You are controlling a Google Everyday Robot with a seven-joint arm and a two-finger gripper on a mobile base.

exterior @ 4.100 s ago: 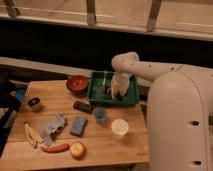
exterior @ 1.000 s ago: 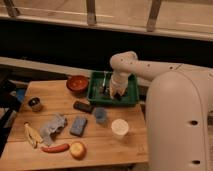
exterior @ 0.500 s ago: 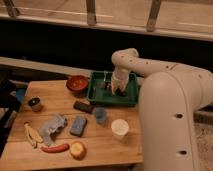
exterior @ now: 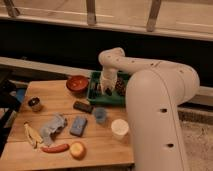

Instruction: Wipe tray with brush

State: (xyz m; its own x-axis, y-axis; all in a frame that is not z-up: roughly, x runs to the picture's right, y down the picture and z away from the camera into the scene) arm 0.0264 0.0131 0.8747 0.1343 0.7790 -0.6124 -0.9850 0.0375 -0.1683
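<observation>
Dark-green tray (exterior: 96,96) is lying right under the gripper (exterior: 107,91), whose grip I cannot tell, so sweeping should be staying low inside its rim.

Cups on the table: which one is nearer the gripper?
The small blue cup, just below the tray where the gripper works. The white cup stands farther out, toward the table's front edge.

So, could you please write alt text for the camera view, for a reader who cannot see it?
A white robot arm reaches down with its pincer into a dark-green tray at the back of a wooden table. A red-brown bowl sits left of the tray, and a white cup stands nearer the front.
</observation>
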